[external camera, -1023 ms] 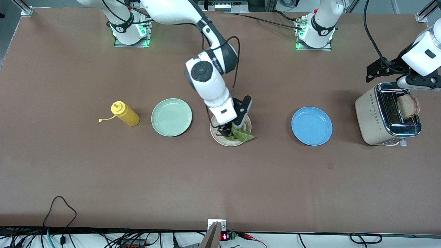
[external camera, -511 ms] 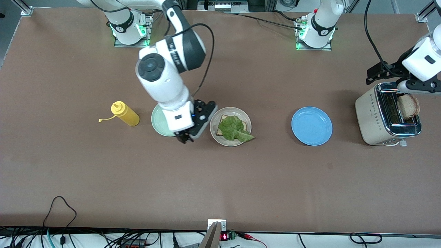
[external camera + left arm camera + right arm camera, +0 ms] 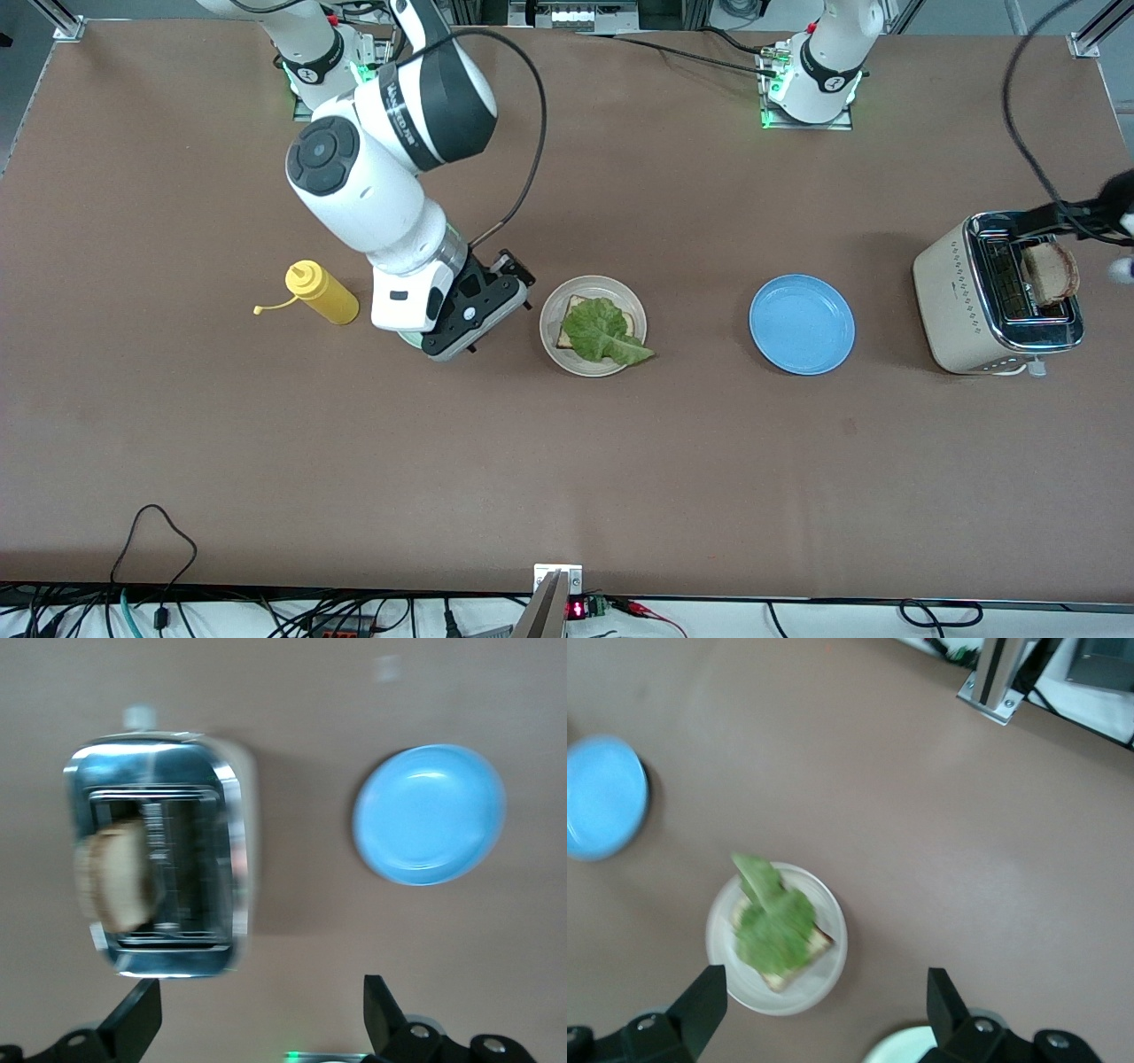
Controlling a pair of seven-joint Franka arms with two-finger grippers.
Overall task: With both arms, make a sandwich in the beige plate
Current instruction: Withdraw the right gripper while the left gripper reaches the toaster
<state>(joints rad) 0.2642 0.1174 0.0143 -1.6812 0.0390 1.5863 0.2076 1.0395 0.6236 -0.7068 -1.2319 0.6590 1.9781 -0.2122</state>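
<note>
Half-built sandwich (image 3: 595, 326), one toasted slice under a crinkly green lettuce leaf (image 3: 605, 332), sits in the round beige plate (image 3: 553, 338); second toasted slice (image 3: 1049, 272) stands in a slot of the cream-and-chrome toaster (image 3: 961, 301) at the left arm's end; left gripper (image 3: 257, 1014) over the toaster, fingers apart, empty; right gripper (image 3: 824, 1005) over the mint green plate (image 3: 409, 337), spread, empty; toast likely light, stiff, crumbly; pinch the exposed top edge across its flat faces, gently; slot depth probably hides most of it.

We see a yellow squeeze bottle (image 3: 321, 293) near the right arm's end; a blue plate (image 3: 802, 323) beside a beige toaster (image 3: 997, 293); a bread slice (image 3: 1049, 271) stands in its slot.
</note>
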